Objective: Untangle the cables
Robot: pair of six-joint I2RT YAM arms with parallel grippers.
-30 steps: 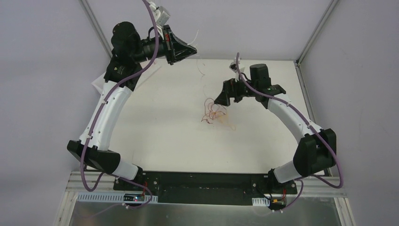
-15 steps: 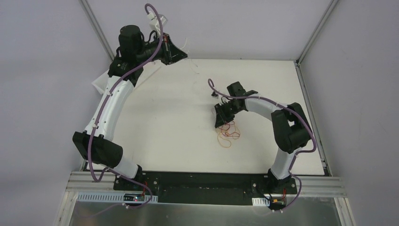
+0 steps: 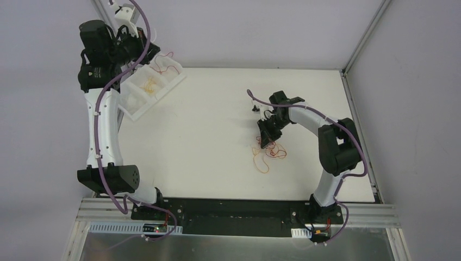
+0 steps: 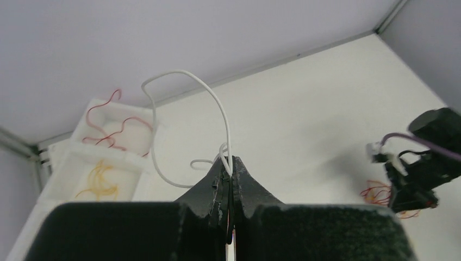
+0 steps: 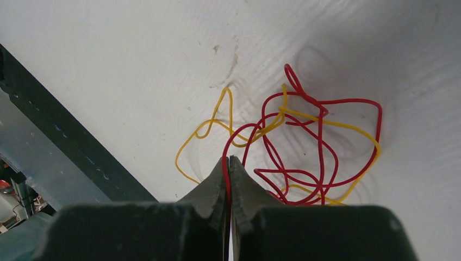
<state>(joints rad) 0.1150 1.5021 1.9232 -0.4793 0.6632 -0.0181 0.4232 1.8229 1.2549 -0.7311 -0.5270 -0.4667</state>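
Left arm (image 3: pixel 101 125) is stretched tall up the left side of the overhead view, forearm nearly straight, wrist bent over at the upper left corner right above the white tray (image 3: pixel 161 97). Its end effector (image 4: pixel 232 163) is clamped tight, fingertips together. Pinched between them is a thin white wire (image 4: pixel 174 72) that arches up out of the tips and loops back down on the left of the wrist view. Over to the right arm (image 3: pixel 337 149): it's folded hard, elbow bulging at the right of the frame, forearm swinging back toward the middle, wrist tipped down at the bench (image 3: pixel 206 141). That end effector (image 5: pixel 229 162) is closed too, tips meeting, with a red strand (image 5: pixel 226 152) running straight into the seam between them. The tangle of cables (image 5: pixel 321 141) lies on the bench just right of centre in the overhead view, red and yellow loops crossing one another. In the wrist view it spreads to the right of the fingertips, with one yellow loop (image 5: pixel 215 117) trailing out to the left. Now the tray, sitting at an angle in the upper left: the far compartment holds red wires (image 4: pixel 117 128), the next one holds yellow-orange wires (image 4: pixel 100 182), and what the nearest compartment holds I can't make out.
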